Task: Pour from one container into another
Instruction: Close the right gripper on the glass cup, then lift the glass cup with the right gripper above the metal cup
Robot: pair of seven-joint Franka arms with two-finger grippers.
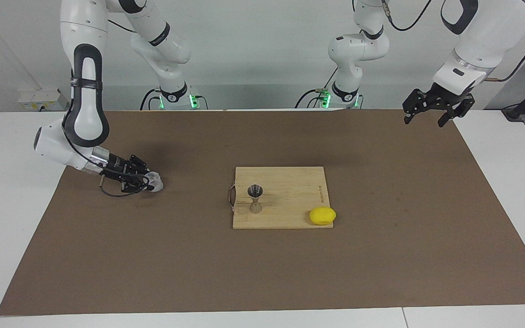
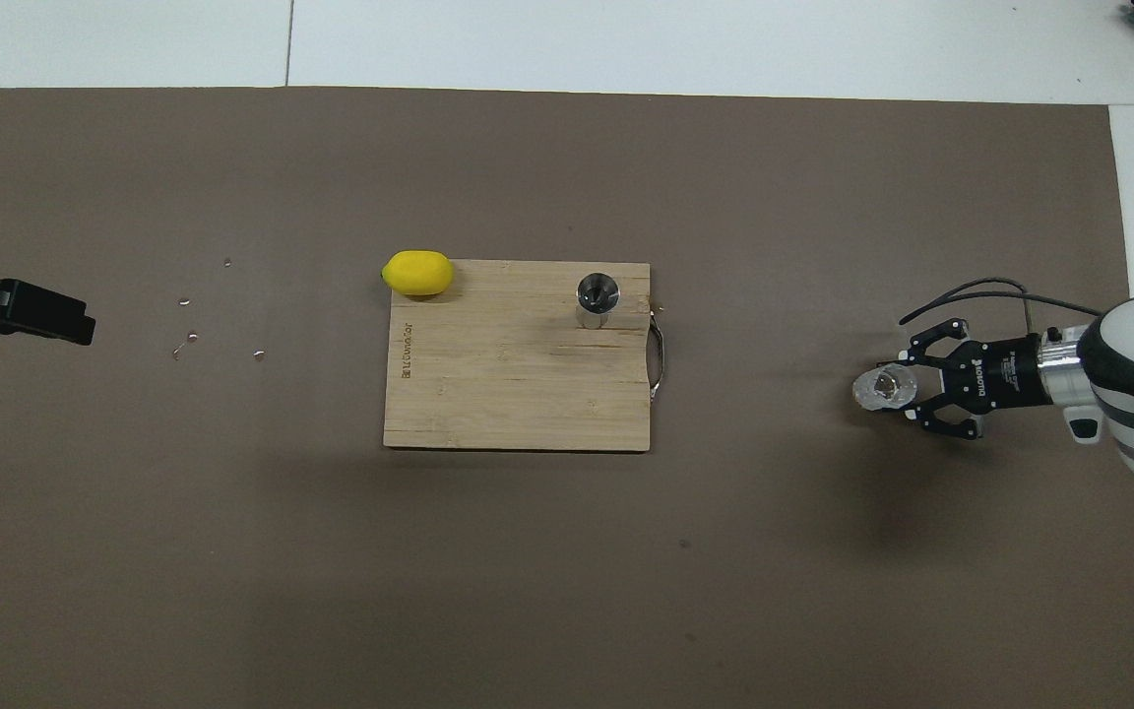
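A small clear glass cup stands at the right arm's end of the brown mat. My right gripper reaches in low from the side and is shut on the cup. The steel hourglass jigger stands upright on the wooden cutting board, at the board's handle end. My left gripper hangs open high over the mat's edge at the left arm's end, where that arm waits.
A yellow lemon sits at the board's corner farthest from the robots. A metal handle sticks out of the board's edge toward the cup. A few small droplets lie on the mat near the left gripper.
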